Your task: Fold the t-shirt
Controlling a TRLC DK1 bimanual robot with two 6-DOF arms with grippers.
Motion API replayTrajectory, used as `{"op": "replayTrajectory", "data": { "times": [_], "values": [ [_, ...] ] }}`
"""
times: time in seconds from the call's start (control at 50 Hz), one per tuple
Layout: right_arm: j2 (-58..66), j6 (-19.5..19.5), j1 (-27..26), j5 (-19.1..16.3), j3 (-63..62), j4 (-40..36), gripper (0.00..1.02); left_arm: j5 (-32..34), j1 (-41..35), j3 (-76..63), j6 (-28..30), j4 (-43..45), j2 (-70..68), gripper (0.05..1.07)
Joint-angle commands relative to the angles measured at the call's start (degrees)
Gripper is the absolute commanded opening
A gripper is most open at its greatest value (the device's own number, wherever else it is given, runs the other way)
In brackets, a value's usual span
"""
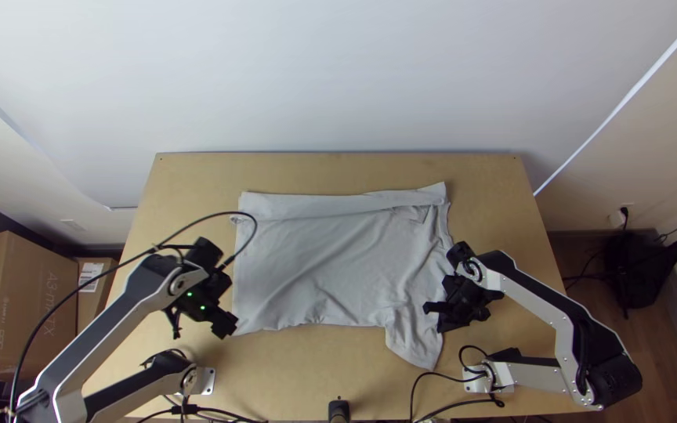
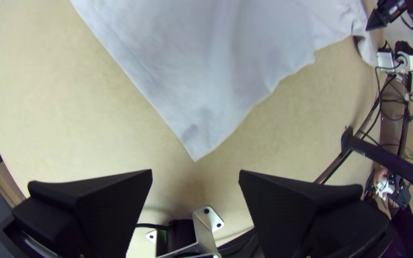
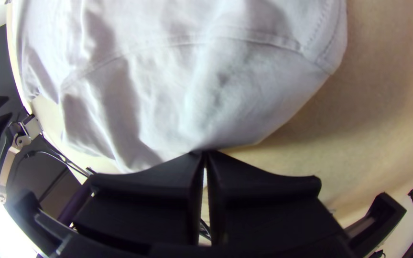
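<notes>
Over tbl (image 1: 479, 176), R grpr (image 1: 443, 327) pinches tee (image 1: 315, 266), L grpr (image 1: 200, 327) agape.

Left arm (image 1: 111, 319), right arm (image 1: 542, 300): silver-grey links, black joints, small screws. Thin black cable (image 1: 238, 213) along left one. Left gripper (image 1: 200, 329): black, green lights, wide flat fingers (image 2: 106, 210). Silver base plate (image 1: 208, 381).

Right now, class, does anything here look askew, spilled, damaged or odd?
Yes: the t-shirt has one sleeve jutting from its near edge, breaking the outline, while its far side is folded over in a strip. Wrinkles gather near that sleeve, where the right gripper pinches the cloth. No spill shows.
</notes>
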Motion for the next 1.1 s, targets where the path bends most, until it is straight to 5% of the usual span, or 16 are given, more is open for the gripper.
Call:
{"op": "replayTrajectory", "data": {
  "times": [0.0, 0.26, 0.38, 0.56, 0.64, 0.8, 1.0, 1.08],
  "values": [
    [-0.1, 1.3, 0.3, -0.3, 1.8, -0.1, 0.02, 0.0, -4.9, -2.3, -5.0, 0.4, 4.7, 0.92],
    [0.0, 1.3, 0.1, -0.3, 2.9, -0.2, 0.02, -0.1, -13.4, -5.9, -10.6, 6.5, 11.1, 0.92],
    [0.0, 1.3, -0.1, -0.4, 3.0, -0.5, 0.02, -0.1, -13.3, -7.4, -10.8, 8.4, 13.4, 0.81],
    [-0.2, 1.3, -0.3, -0.4, 2.9, -0.7, 0.02, -0.1, -12.9, -7.5, -11.0, 9.9, 15.6, 0.78],
    [-0.3, 1.3, -0.3, -0.4, 2.9, -0.8, 0.02, -0.1, -12.3, -7.4, -11.0, 11.7, 15.6, 0.62],
    [-0.5, 1.2, -0.2, -0.4, 2.9, -1.2, 0.02, -0.1, -12.0, -7.2, -11.0, 13.0, 15.5, 0.59],
    [-1.2, 1.1, -0.2, -0.4, 3.6, -2.2, 0.02, -0.5, -11.6, -7.6, -10.0, 15.6, 13.1, 0.1],
    [-1.5, 1.0, -0.4, -0.4, 4.1, -2.9, 0.02, -0.9, -11.1, -7.7, -9.1, 15.8, 11.6, 0.08]
  ]
}}
